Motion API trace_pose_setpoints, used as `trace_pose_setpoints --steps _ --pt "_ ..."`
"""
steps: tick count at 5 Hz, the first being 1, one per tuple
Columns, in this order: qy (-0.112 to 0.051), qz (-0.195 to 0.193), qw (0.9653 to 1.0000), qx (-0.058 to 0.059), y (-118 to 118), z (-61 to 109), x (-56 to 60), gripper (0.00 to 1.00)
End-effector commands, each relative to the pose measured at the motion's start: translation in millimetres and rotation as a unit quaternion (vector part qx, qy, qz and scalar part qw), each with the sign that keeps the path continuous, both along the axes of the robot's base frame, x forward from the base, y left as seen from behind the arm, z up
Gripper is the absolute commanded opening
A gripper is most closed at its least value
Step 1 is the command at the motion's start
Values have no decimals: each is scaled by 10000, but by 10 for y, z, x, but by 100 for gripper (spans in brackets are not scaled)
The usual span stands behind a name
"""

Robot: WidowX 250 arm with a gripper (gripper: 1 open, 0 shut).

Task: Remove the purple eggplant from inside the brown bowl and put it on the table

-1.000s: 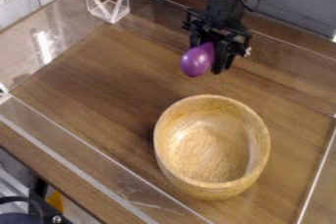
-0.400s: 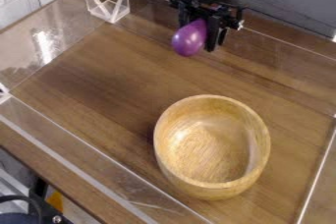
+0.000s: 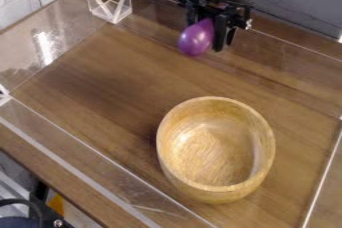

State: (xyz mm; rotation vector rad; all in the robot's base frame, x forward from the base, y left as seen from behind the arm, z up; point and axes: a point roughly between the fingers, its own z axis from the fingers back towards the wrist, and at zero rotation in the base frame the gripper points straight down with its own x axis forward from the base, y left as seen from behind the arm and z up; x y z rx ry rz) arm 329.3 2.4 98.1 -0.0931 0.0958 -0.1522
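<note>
I see the gripper [image 3: 214, 30] at about 12 o'clock in the camera view, pointing straight down from the black arm that enters at the top edge. Its dark fingers [image 3: 230, 34] are clenched on the purple eggplant [image 3: 197, 39], which hangs glossy and rounded on the left side of the jaws, clear of the table [image 3: 107, 82]; I cannot make out its stem cap from here. The brown bowl [image 3: 215, 148] sits at roughly 5 o'clock, well apart from the eggplant, upright, with thick rim and visible grain, and I see only bare wood inside it. The tabletop is brown wood grain, and low clear acrylic walls [image 3: 80, 177] run along its edges, the near one crossing from 9 o'clock down toward 6 o'clock. A small clear acrylic stand [image 3: 110, 4] sits at about 11 o'clock near the far wall, left of the gripper and apart from it. Beyond the near wall at 7 o'clock something dark shows, too blurred to identify.
</note>
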Motion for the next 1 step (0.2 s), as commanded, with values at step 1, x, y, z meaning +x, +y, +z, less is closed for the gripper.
trace_pose_setpoints --steps 1 --pt "-223 -310 9993 -55 -128 37 18 0"
